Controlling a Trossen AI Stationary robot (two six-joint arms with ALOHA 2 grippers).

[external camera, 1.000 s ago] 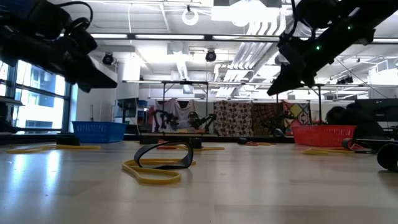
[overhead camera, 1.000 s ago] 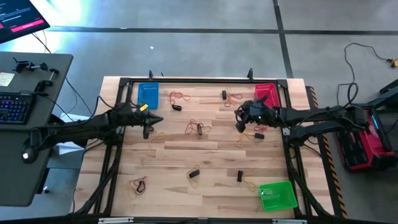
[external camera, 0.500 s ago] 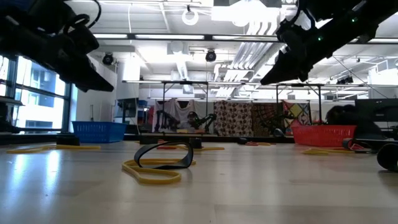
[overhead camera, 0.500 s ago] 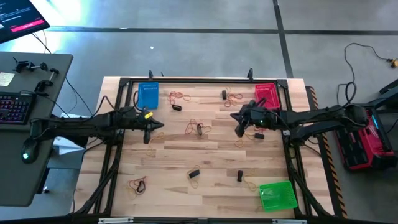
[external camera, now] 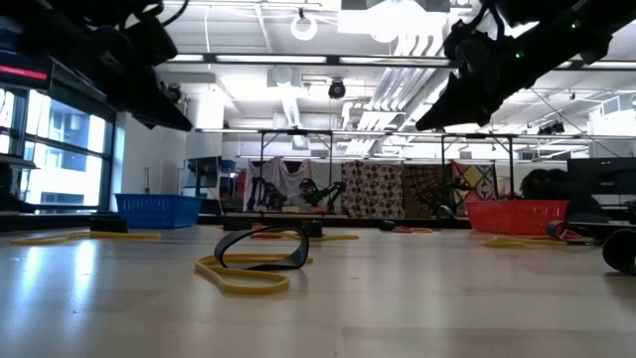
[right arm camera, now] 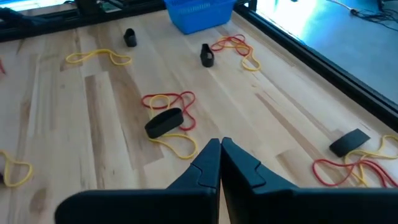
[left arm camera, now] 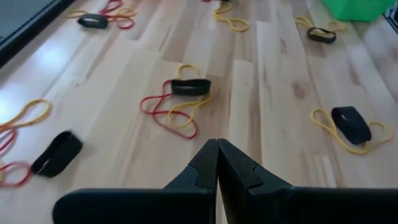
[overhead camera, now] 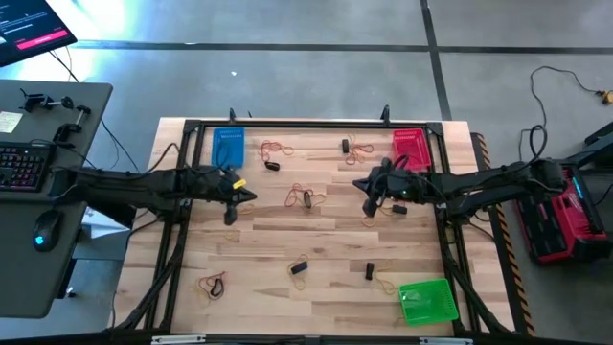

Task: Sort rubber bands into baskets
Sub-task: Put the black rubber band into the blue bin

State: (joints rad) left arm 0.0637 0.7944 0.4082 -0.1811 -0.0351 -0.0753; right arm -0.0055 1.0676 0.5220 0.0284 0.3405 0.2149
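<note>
Red, yellow and black rubber bands lie scattered flat on the wooden table; one cluster (overhead camera: pixel 305 196) sits mid-table, between my two grippers. The blue basket (overhead camera: pixel 228 146) stands at the far left, the red basket (overhead camera: pixel 412 147) at the far right and the green basket (overhead camera: pixel 427 301) at the near right. My left gripper (overhead camera: pixel 249 197) hovers shut, left of the cluster (left arm camera: pixel 183 93). My right gripper (overhead camera: pixel 365 190) hovers shut on the cluster's right (right arm camera: pixel 168 119). Both are above the table and hold nothing.
A black frame rail (overhead camera: pixel 316 125) runs around the table's edges. More bands (overhead camera: pixel 381 278) lie near the far edge (overhead camera: pixel 278 149), at the near left (overhead camera: pixel 213 285) and near the green basket. Off the table, a red and black case (overhead camera: pixel 565 216) stands right and a desk (overhead camera: pixel 38 144) left.
My left gripper has swung toward the table's near edge and a little toward the middle. My right gripper has shifted slightly toward the near edge and tipped up a little. Both stay shut. No rubber band has moved.
</note>
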